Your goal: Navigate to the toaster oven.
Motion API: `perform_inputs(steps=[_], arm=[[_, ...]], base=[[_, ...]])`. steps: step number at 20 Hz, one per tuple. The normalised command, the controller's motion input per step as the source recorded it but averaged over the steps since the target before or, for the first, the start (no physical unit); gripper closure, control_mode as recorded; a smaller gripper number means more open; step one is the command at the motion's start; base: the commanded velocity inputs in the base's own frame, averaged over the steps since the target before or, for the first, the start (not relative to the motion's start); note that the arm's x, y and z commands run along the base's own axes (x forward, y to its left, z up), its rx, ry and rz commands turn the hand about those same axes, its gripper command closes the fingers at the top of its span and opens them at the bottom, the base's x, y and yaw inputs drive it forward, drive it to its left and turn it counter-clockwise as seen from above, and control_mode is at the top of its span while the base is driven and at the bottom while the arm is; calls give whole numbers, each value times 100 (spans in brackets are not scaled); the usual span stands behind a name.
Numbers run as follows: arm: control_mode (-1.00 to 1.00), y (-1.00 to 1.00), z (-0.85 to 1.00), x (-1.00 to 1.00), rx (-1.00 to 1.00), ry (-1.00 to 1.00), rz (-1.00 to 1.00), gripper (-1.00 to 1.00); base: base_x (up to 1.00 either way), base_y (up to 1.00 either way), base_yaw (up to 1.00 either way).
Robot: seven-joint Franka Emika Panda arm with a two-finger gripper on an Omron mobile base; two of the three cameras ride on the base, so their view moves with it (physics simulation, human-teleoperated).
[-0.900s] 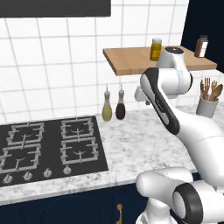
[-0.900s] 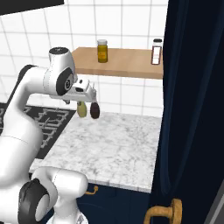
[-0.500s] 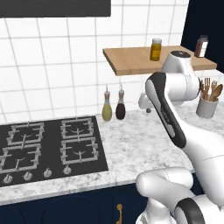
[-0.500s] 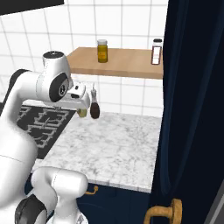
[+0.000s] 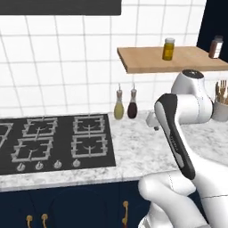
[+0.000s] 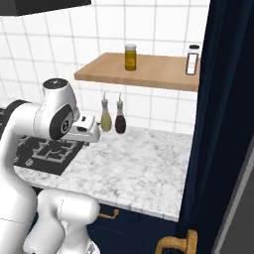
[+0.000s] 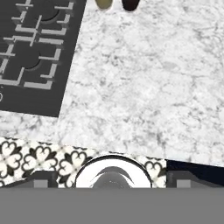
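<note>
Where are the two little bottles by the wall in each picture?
Left base view: the two little bottles stand at centre, against the tiles, just right of the stove.
Right base view: left of centre, under the wooden shelf, beside the arm.
Hand view: only their bottoms peek in at the top edge.
Shared landmark: the black stove beside them.
</note>
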Motion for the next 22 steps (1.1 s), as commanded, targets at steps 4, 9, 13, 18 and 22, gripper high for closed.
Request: perform_inputs(steps=[4, 9, 13, 18, 22], arm=[[100, 0, 0, 0, 0, 0, 0, -100], [100, 0, 0, 0, 0, 0, 0, -100], [100, 0, 0, 0, 0, 0, 0, -100], [100, 0, 0, 0, 0, 0, 0, -100], [100, 0, 0, 0, 0, 0, 0, -100]], base=[[-13, 22, 71], [0, 33, 83], [3, 38, 77], [19, 38, 73], [32, 37, 67]])
